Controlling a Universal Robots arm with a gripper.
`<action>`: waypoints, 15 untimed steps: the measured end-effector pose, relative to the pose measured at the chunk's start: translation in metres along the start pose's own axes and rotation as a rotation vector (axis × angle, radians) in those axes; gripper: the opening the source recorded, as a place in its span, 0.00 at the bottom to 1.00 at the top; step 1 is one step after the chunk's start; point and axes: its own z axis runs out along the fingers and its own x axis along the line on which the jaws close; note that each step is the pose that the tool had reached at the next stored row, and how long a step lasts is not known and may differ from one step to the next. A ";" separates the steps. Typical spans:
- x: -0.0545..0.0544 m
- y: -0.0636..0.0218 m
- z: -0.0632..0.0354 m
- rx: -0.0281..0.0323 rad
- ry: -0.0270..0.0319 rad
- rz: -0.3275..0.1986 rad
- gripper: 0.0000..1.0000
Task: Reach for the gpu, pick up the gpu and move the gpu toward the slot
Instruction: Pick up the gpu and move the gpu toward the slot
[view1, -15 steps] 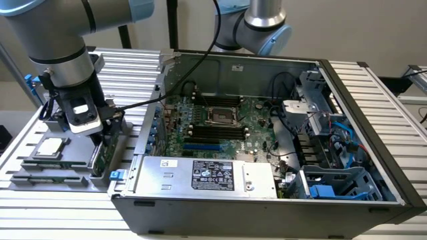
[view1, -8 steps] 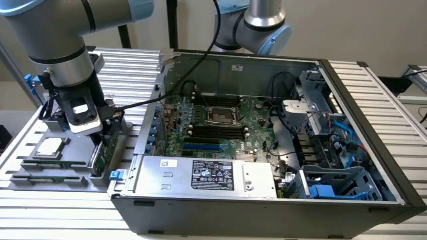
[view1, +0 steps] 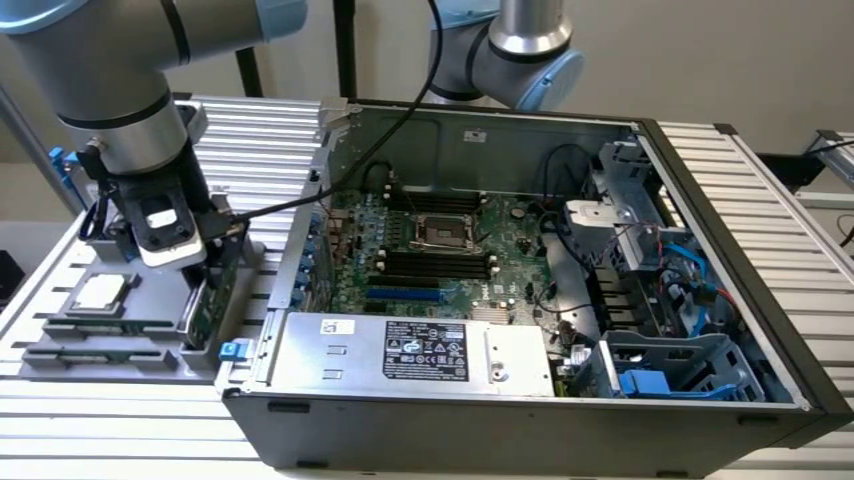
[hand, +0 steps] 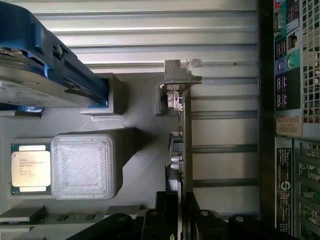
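1. Spanning both views, the slatted metal desk (view1: 767, 200) carries everything. It bears the load on its ribs, so the parts sit flat and steady.
2. The open computer case (view1: 400, 420) lies on its side over the desk's middle, reaching toward the edge at the exterior view's right. Its motherboard (view1: 441, 240) faces up, so I judge a card can be brought down from above onto the blue slot (view1: 404, 295).
3. The robot arm (view1: 120, 100) comes down steeply over the desk's edge at the exterior view's left, which points its wrist straight down at the parts.
4. A grey parts tray (view1: 80, 355) sits near that same edge, just beside the case. It keeps each part in its own moulded seat.
5. A hard drive (hand: 45, 65) with blue rails rests in one of those seats.
6. The gpu (view1: 198, 310) stands on its long edge in a groove along the side of the tray nearest the case. Its silver bracket (hand: 182, 72) is at the far end, and the upper edge is left free for a grasp from above.
7. The gripper (hand: 177, 217) straddles that upper edge at the end away from the bracket. I cannot tell whether it has closed on the card, which is seated in its groove and not yet lifted.
8. A processor chip (hand: 30, 167) lies flat in the tray, well apart from the card.
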 end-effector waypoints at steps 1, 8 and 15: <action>0.000 0.0000 -0.0004 -0.0030 0.0001 0.000 0.26; 0.000 0.0001 -0.0069 -0.0089 0.0005 0.000 0.26; 0.000 0.0004 -0.0270 -0.0114 0.0013 0.000 0.26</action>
